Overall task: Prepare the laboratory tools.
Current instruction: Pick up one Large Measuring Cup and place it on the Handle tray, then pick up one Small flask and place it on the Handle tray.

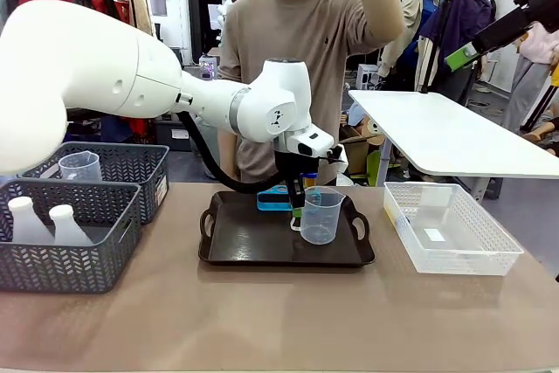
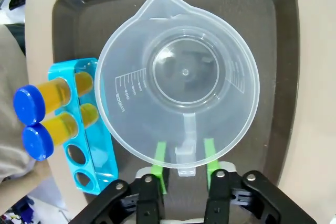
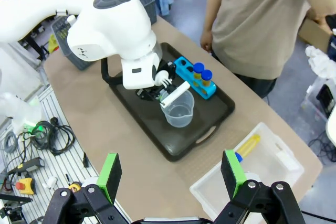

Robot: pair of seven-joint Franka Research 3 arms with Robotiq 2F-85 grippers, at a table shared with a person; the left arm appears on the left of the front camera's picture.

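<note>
The clear measuring beaker (image 2: pixel 184 72) stands upright on the dark tray (image 2: pixel 278 51), just beside the blue rack (image 2: pixel 102 156). The left gripper (image 2: pixel 185 150) has its pads (image 2: pixel 160 156) spread on both sides of the handle (image 2: pixel 186 135), without touching. I think any move should be straight and centred on it, not to knock the tubes (image 2: pixel 58 95).

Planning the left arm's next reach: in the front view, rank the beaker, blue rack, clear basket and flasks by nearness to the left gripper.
1. Beaker, right beside the left gripper, on the tray.
2. Blue rack, just behind it.
3. Clear basket, off the tray to the right.
4. Flasks, far left in the grey basket.
</note>
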